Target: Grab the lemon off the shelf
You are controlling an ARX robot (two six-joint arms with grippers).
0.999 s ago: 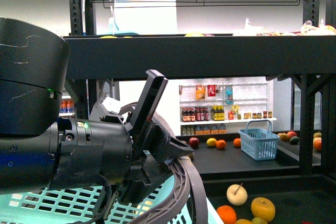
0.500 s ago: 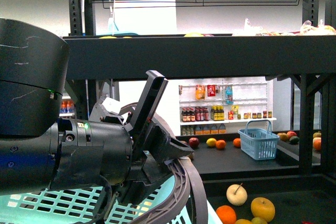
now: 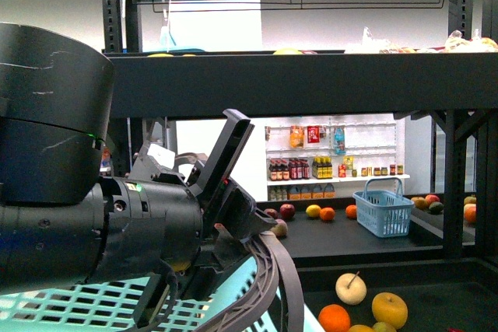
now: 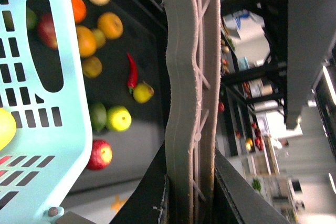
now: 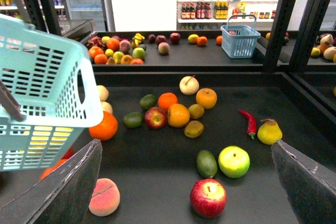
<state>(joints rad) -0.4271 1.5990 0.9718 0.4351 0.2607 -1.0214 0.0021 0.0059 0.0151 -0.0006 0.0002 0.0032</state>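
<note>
Since the left fingers (image 4: 239, 192) are clamped on the grey handle (image 4: 189, 77) of the pale blue basket (image 5: 52, 77), I judge that the reach falls to the right arm. Its right fingers (image 5: 73, 187) stand wide apart with nothing between them, hovering over the near part of the shelf (image 5: 157, 192) deck.

Nearest to those fingers, a red apple (image 5: 208, 198) lies on the deck. Just beyond it a large yellow-green apple (image 5: 233, 161) touches a dark green fruit (image 5: 206, 163).

Farther in, towards the middle of the deck, sits the lemon (image 5: 206, 98), as I take the bright yellow round fruit to be. It is ahead of the open fingers and close to the line between them. A small brownish fruit (image 5: 196, 110) touches it on the near side, and an orange and a red apple lie just beside it towards the basket.

The lemon looks nearly round, so no long axis shows to set the fingers by. The move seems to call for a reach forward over the apples and then down. The neighbouring fruit could be nudged on the basket side.

Beyond it, a farther deck carries more fruit and a small blue basket (image 5: 240, 40).
</note>
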